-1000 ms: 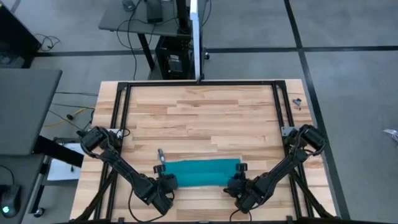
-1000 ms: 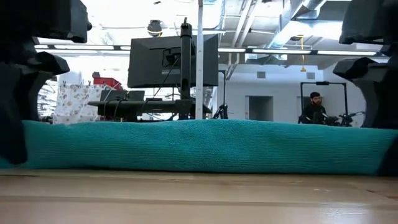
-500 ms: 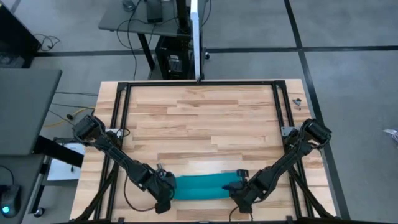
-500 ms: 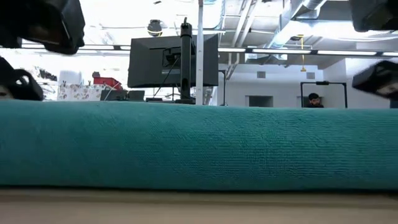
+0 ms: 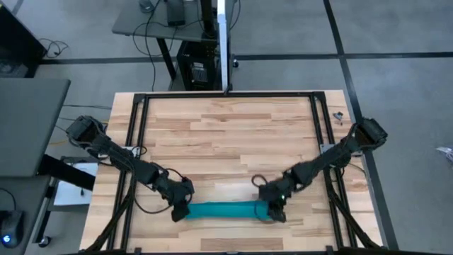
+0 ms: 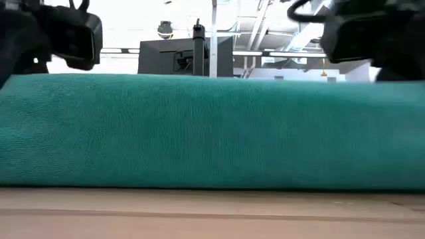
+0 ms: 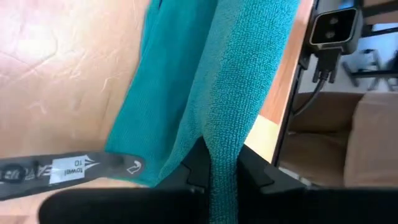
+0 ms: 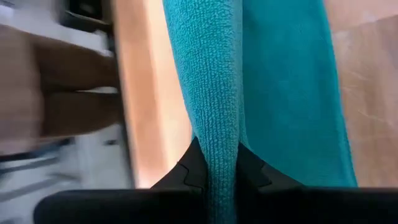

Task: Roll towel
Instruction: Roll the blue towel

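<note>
The teal towel [image 5: 225, 210] lies as a narrow strip along the table's near edge and fills the low view [image 6: 212, 133], its lower side on the wood. My left gripper [image 5: 181, 211] is shut on its left end and my right gripper [image 5: 274, 211] on its right end. In each wrist view a raised ridge of towel runs away from the fingers, with a flatter part [image 7: 155, 93] [image 8: 292, 93] lying on the table beside it. My left gripper pinches a raised fold of the towel at its left end [image 7: 222, 163] between its two fingers. The fingers slant down from the far side. The ridge stands up between them while the rest lies on the table. How many layers, I cannot tell. My right gripper pinches a raised fold of the towel at its right end [image 8: 217, 158] between its two fingers. The fingers slant down from the far side. The ridge stands up between them and the rest lies on the table beside it.
A grey label strip [image 7: 68, 169] lies on the wood by the towel's left end. A black frame [image 5: 226, 94] borders the table's far, left and right sides. A small metal part [image 5: 337, 115] sits at the far right corner. Bare wood lies beyond the towel.
Both grippers have lifted their folds of the towel and swung over, so their wrists now stand on the towel's far side. The towel shows narrower from above than a second ago and has grown to fill the low view.
</note>
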